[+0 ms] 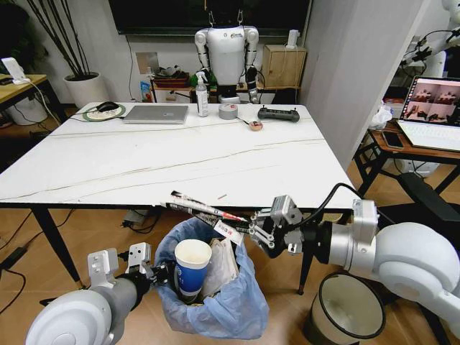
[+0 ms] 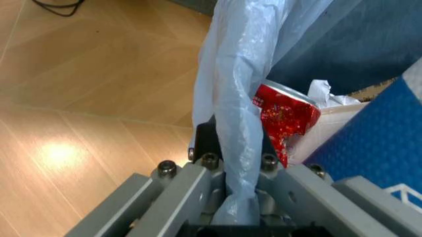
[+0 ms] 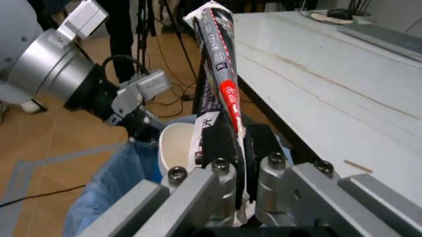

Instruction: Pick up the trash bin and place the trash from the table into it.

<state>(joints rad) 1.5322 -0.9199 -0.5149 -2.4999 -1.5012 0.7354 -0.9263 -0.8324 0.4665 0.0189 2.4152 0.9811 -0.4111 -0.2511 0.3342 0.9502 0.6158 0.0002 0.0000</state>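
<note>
Currently the left gripper (image 1: 159, 273) is clamped on the rim of the trash bin (image 1: 215, 305), pinching the light-blue bag liner (image 2: 231, 113) between its fingers, and holds the bin just below the near edge of the counter (image 1: 180, 162). The right gripper (image 1: 253, 231) is closed narrow on a long red-and-black wrapper (image 1: 205, 210), flattened and sticking out over the bin's mouth beside the counter edge. Inside the bin: blue paper cup (image 1: 192, 266) upright, white paper (image 1: 223, 262), a crushed red can (image 2: 287, 116). A plain cream bin (image 1: 351, 309) stands on the floor under the right arm.
</note>
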